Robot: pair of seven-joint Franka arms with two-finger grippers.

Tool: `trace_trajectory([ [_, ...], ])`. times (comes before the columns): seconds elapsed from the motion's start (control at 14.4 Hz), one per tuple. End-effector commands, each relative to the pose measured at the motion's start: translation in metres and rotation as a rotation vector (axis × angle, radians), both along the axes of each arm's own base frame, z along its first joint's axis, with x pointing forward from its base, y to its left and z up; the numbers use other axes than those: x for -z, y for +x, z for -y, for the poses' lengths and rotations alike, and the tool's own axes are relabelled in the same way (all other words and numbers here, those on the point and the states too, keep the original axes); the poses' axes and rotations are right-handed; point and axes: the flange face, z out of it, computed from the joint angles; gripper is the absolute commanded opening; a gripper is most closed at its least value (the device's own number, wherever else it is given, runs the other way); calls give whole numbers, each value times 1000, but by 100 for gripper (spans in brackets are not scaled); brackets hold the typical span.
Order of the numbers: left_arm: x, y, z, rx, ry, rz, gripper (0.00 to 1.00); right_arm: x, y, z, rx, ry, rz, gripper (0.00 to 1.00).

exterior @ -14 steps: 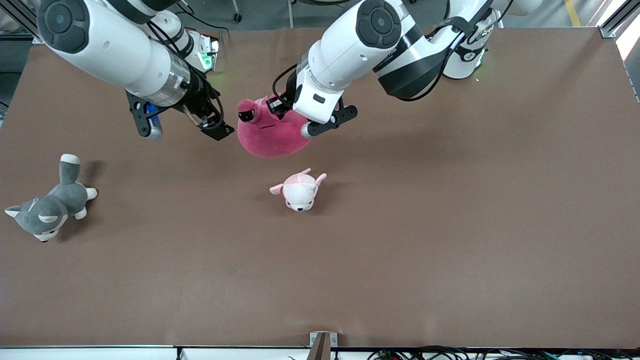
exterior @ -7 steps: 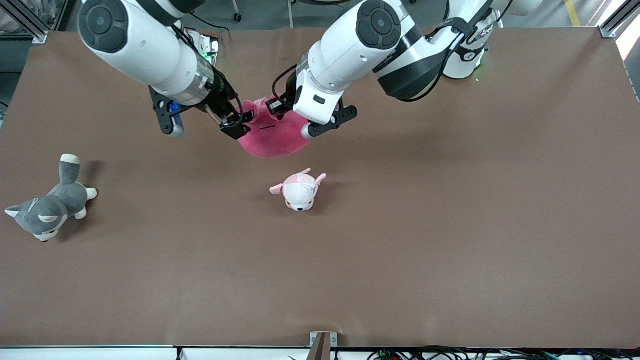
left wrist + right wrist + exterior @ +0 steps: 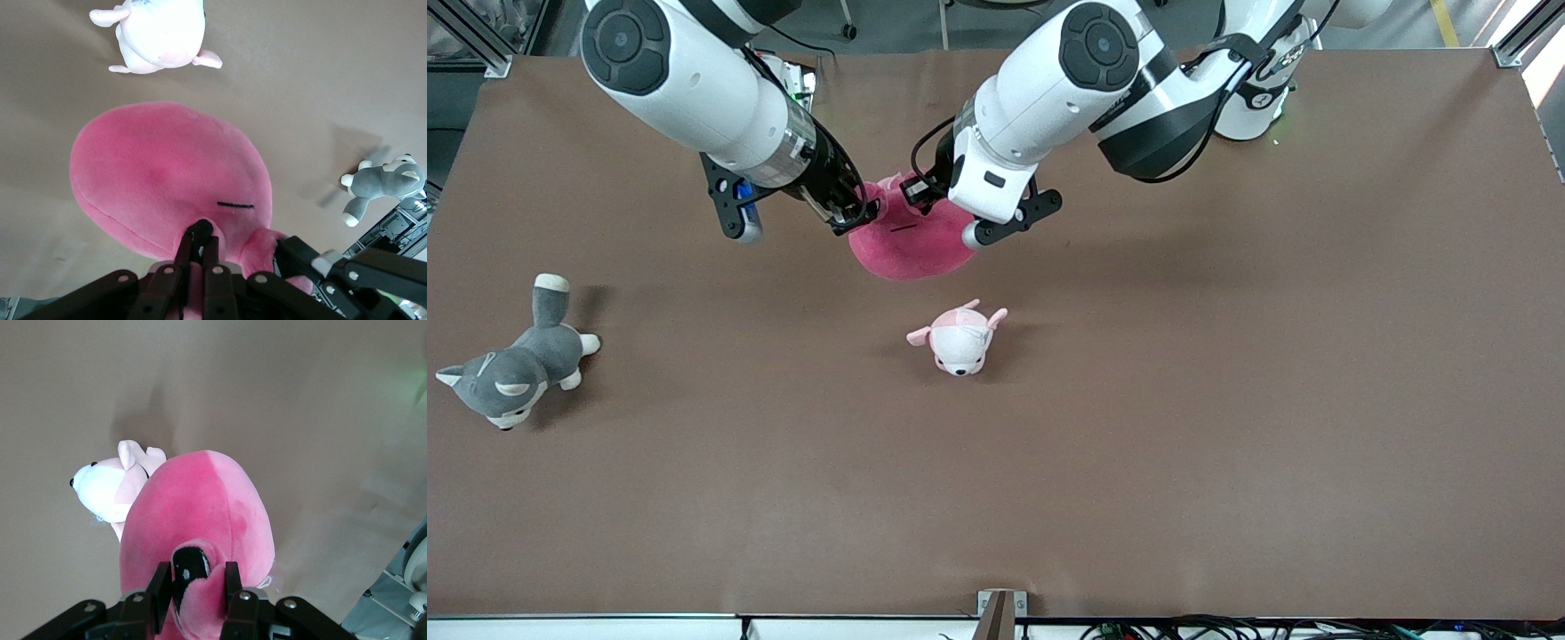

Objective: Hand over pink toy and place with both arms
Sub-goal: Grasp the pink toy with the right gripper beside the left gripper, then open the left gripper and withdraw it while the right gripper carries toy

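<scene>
The pink toy (image 3: 911,244) hangs in the air over the table, above a spot farther from the front camera than the white plush. My left gripper (image 3: 935,203) is shut on one of its eye bulges; in the left wrist view its fingers (image 3: 200,232) pinch the bulge above the mouth line of the toy (image 3: 167,173). My right gripper (image 3: 858,212) is at the toy's other eye. In the right wrist view it (image 3: 195,577) is closing on that black eye bulge, with the toy's body (image 3: 200,513) below. Only the left gripper holds the toy yet.
A small white plush with pale-pink ears (image 3: 960,342) lies on the brown table (image 3: 1227,400) just under and nearer to the front camera than the toy; it also shows in the left wrist view (image 3: 160,33). A grey-and-white plush dog (image 3: 511,369) lies toward the right arm's end.
My right gripper has moved across from beside the toy onto its eye bulge and is closing there. The left arm and the toy have stayed nearly still.
</scene>
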Motion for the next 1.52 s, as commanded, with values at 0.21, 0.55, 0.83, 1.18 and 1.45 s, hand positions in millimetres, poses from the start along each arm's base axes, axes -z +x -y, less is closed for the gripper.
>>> trace_trajectory([
  [0.21, -8, 1, 3, -18, -21, -3, 0, -3, -5, 1, 16, 14, -4, 0],
  [0.55, -18, -5, 2, -33, -13, 9, 100, -3, -1, 7, 7, 14, 3, 0],
  [0.83, -45, -13, -6, -36, -18, 37, 100, 5, 20, 49, -76, 31, 24, 0],
  [1.18, -101, -36, -57, 12, 112, 72, 100, 56, 52, 144, -191, 65, 8, 0],
  [1.45, -144, -61, -132, 230, 298, 153, 100, 106, 60, 203, -247, 42, 19, 0],
])
